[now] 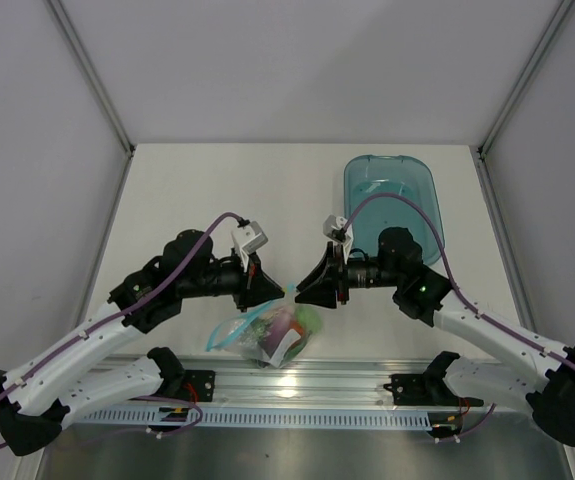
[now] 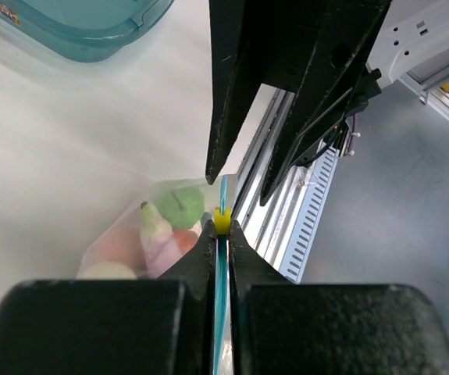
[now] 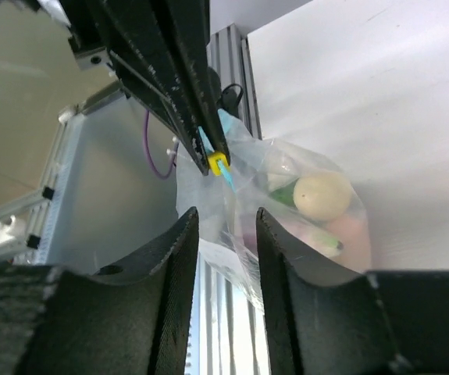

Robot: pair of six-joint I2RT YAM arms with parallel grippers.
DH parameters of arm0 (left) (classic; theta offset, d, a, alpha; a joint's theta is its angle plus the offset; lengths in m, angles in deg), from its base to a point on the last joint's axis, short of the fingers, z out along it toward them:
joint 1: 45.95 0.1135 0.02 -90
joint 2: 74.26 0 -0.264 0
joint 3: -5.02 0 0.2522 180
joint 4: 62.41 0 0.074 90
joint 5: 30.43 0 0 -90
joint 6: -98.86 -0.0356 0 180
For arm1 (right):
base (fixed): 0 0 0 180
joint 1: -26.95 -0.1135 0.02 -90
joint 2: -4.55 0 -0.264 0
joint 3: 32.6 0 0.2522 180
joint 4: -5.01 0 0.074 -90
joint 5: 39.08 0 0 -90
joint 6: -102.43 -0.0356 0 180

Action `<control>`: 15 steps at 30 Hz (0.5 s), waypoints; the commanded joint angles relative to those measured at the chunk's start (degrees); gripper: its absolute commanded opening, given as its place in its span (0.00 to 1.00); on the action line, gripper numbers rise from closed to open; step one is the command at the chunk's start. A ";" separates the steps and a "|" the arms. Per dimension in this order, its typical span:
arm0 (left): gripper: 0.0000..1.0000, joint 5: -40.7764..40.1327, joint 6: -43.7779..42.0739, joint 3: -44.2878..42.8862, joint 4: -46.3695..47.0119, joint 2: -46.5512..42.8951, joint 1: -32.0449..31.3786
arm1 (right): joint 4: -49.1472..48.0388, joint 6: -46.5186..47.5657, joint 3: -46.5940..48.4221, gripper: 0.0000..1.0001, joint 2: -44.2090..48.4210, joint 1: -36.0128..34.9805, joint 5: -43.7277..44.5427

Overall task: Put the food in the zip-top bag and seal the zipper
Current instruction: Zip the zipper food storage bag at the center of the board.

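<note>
The clear zip-top bag (image 1: 267,332) hangs between my two grippers just above the table's near edge. The food is inside it: a green piece (image 2: 179,205), a white-pink piece (image 2: 158,234), an orange piece (image 2: 182,241), and in the right wrist view a pale round one (image 3: 322,195). My left gripper (image 2: 222,228) is shut on the light blue zipper (image 2: 221,297), right behind its yellow slider (image 2: 222,221). My right gripper (image 3: 226,215) is open, facing the left one, with loose bag plastic (image 3: 232,187) just beyond its fingertips. In the top view the left gripper (image 1: 272,288) and the right gripper (image 1: 302,292) almost touch.
A translucent blue oval tray (image 1: 392,200) stands at the back right, behind the right arm; its corner shows in the left wrist view (image 2: 76,23). The aluminium rail (image 1: 297,380) runs along the table's near edge, directly under the bag.
</note>
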 commanded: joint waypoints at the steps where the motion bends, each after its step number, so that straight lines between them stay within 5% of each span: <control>1: 0.01 2.07 0.13 -0.64 0.22 -0.27 0.27 | 4.49 8.03 4.31 0.39 0.05 0.21 -4.26; 15: 0.00 3.48 0.48 -0.73 0.92 -0.18 0.44 | 3.97 8.13 9.85 0.23 -8.38 0.21 -11.18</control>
